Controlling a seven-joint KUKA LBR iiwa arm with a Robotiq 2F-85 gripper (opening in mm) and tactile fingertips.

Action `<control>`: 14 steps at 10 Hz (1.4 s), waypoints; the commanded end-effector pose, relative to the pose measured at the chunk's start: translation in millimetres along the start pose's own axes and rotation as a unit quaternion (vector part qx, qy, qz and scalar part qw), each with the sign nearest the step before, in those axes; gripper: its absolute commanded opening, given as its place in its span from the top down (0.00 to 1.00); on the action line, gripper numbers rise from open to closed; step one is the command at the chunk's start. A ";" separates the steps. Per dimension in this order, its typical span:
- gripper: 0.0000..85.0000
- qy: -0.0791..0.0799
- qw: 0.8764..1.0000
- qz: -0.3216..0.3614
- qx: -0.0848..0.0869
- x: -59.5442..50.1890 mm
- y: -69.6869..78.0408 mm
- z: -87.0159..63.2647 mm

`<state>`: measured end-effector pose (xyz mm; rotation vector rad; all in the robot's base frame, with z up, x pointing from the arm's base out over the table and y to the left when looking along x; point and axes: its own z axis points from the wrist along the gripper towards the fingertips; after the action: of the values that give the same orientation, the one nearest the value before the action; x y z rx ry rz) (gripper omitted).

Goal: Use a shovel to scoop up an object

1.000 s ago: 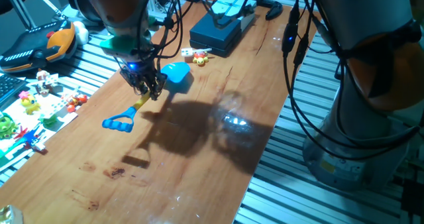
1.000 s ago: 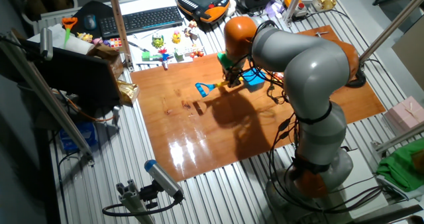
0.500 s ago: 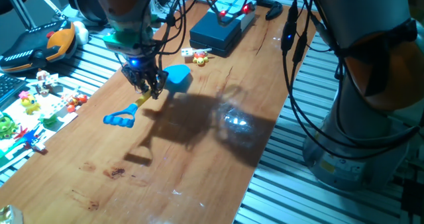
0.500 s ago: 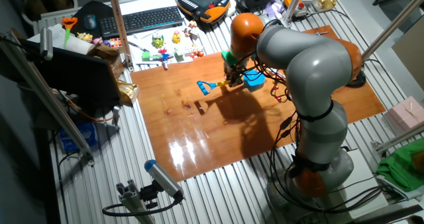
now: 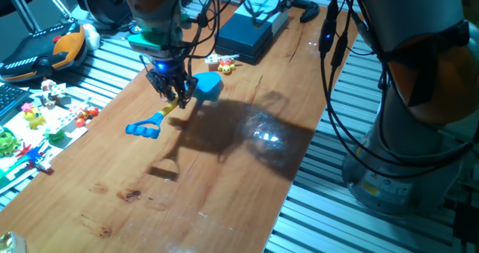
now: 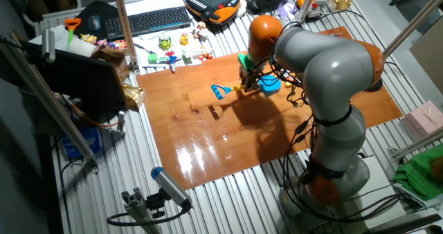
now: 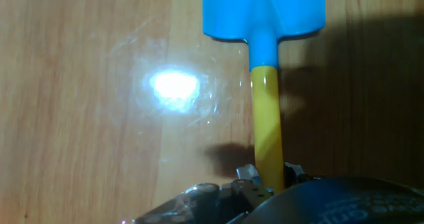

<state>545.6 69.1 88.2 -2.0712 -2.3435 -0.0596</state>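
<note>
My gripper (image 5: pixel 174 97) is shut on the yellow shaft of the shovel (image 5: pixel 166 112) and holds it a little above the wooden table (image 5: pixel 224 178). The blue scoop blade (image 5: pixel 206 85) points toward the far end, and the blue loop end (image 5: pixel 142 128) hangs toward the near left. The hand view shows the shaft (image 7: pixel 267 124) running up from between the fingers to the blade (image 7: pixel 262 12). The object (image 5: pixel 225 65), a tiny yellow figure with red bits, lies on the table just beyond the blade. In the other fixed view the gripper (image 6: pixel 247 84) sits between loop (image 6: pixel 220 91) and blade (image 6: pixel 270 86).
A small white block with red dots (image 5: pixel 211 59) lies beside the figure. A dark blue box (image 5: pixel 245 34) stands right behind them. Small toys (image 5: pixel 37 118) lie on the slatted surface left of the table. The arm's base (image 6: pixel 332 172) stands at the table's right edge.
The gripper has carried the shovel toward the far end, bringing the blade closer to the yellow figure. The shovel's shadow on the table has shifted with it.
</note>
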 end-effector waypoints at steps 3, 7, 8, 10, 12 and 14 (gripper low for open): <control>0.99 0.006 1.000 -0.005 0.002 -6.3 -3.5 -0.3; 0.99 0.015 1.000 -0.007 0.003 -15.9 -9.2 1.1; 0.99 0.016 1.000 -0.011 0.002 -19.4 -10.0 2.8; 0.99 0.019 1.000 -0.014 0.000 -24.5 -11.5 4.9; 0.99 0.022 1.000 -0.016 0.001 -29.0 -13.7 5.9; 0.99 0.025 1.000 -0.020 0.000 -34.1 -15.8 7.9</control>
<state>534.3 33.5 78.8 -1.9999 -2.3556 -0.1091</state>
